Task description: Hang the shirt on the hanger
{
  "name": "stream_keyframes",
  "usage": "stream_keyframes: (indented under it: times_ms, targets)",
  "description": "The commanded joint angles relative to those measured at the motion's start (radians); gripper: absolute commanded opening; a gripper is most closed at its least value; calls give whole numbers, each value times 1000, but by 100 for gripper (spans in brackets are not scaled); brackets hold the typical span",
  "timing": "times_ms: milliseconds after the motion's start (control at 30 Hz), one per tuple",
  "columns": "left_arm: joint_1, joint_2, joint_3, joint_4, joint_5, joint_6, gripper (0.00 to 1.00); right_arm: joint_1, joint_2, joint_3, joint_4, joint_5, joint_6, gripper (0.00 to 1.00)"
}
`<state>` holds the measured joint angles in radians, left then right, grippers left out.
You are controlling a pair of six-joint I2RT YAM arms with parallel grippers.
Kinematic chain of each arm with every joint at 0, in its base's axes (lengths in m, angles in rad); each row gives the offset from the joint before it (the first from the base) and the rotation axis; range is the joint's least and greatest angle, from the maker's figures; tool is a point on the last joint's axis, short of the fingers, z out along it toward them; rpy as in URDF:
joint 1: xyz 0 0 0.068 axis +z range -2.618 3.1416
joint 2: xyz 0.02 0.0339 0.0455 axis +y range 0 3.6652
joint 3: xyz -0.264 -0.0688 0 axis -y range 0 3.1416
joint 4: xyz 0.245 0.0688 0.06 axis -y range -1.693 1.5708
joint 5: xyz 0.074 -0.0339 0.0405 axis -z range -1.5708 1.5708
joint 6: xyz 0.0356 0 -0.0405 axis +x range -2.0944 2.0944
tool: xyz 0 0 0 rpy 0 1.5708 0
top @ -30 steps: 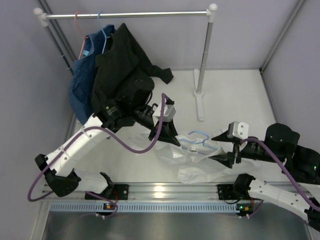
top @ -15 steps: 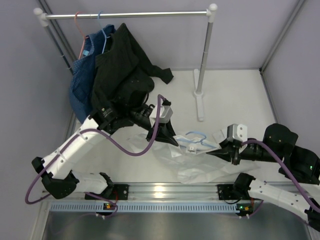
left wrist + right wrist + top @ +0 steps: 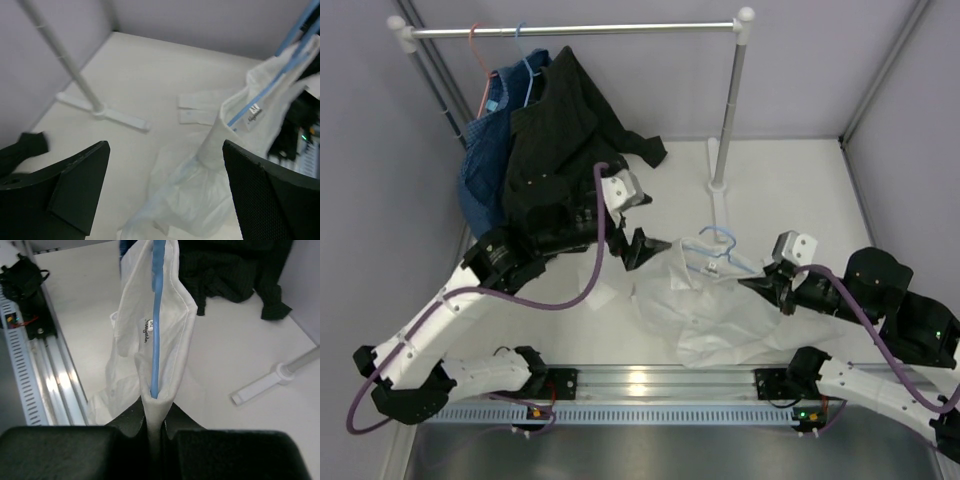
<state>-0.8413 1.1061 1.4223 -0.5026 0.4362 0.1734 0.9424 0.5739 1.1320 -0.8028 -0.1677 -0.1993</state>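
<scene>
Shirt: white, thin, wrinkled; it lies crumpled on the table between the two arms, nearer the right one, with its collar end raised off the surface and the rest spread flat below it. Hanger: light-blue wire, partly inside the shirt. Its hook stands clear above the collar on the far side, and one wire side runs down within a fold of the fabric, past the collar label. Right gripper: fingers pressed together on that fold of the shirt, and the wire's lower end disappears into the cloth just above the pinch — whether the wire itself is caught between the pads cannot be told. Left gripper: jaws spread wide, nothing between them; it sits just left of the raised collar, apart from the fabric, with bare table and loose shirt cloth showing between its fingers. Garment rail: a white-footed stand at the back of the table, its bar horizontal and its right post well apart from the shirt. On the bar's left end — a black garment draped low, reaching down behind the left arm; a blue denim garment beside it against the left wall; and a pink wire hanger hooked over the bar.
</scene>
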Motion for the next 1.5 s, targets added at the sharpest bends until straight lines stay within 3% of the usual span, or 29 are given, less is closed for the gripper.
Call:
stream_keyframes:
  times_ms: [0, 33, 100, 267, 400, 567, 633, 767, 867, 1033, 1233, 1467]
  targets:
    - [1, -98, 3, 168, -572, -167, 98, 13, 36, 31, 138, 259, 50, 0]
    - [1, -120, -6, 167, -737, -220, 98, 13, 73, 40, 169, 358, 76, 0]
    - [-1, -187, -52, 164, -871, -264, 98, 15, 124, 74, 200, 463, 118, 0]
    - [1, -304, -138, 23, -994, -354, 98, 12, 387, 245, 261, 712, 189, 0]
    - [1, -429, -233, -91, -1157, -439, 98, -72, 593, 429, 264, 732, 273, 0]
    - [1, -482, -354, -204, -1059, -413, 98, -155, 822, 674, 264, 666, 347, 0]
    - [1, -497, -413, -206, -954, -371, 98, -162, 914, 747, 264, 660, 344, 0]
    - [2, -505, -581, -162, -918, -399, 98, -206, 1056, 969, 261, 651, 337, 0]
    - [7, -489, -597, -137, -818, -393, 98, -234, 1168, 1124, 240, 622, 336, 0]
    - [15, -522, -620, -137, -800, -400, 98, -252, 1314, 1288, 241, 567, 305, 0]
    - [16, -535, -628, -136, -787, -399, 98, -274, 1411, 1312, 278, 577, 302, 0]
    - [22, -534, -628, -136, -791, -394, 98, -269, 1410, 1258, 338, 583, 333, 0]
